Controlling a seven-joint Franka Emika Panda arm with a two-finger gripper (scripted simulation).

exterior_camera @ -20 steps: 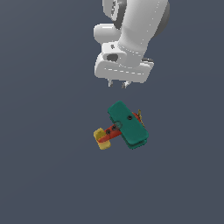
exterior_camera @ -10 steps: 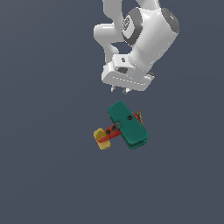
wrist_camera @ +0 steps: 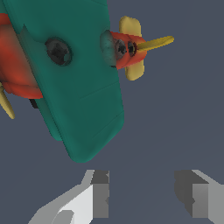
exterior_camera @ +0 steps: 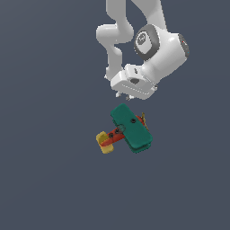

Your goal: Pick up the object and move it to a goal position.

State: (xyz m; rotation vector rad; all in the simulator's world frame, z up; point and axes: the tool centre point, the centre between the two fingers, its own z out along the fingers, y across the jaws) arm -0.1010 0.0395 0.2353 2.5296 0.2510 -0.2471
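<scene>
Swung toward the exterior view's right and tilted since a second ago, end effector [wrist_camera: 142,192] now hanging above the toy plane [exterior_camera: 130,128]. Fingers [wrist_camera: 99,194] spread wide, gripping nothing. Plane unmoved, flat on the grey floor [exterior_camera: 45,179].

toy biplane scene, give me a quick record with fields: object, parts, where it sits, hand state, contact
object: toy biplane, also filling much of the wrist view
parts: teal-green wings, red body, yellow tail, thin yellow propeller
where it sits: on the plain dark grey floor
hand: open, fingers apart with nothing between them
hand position: above the plane in the exterior view, beyond the wing's end
contact: none visible; plane not grasped
task status: pick-up not yet done
</scene>
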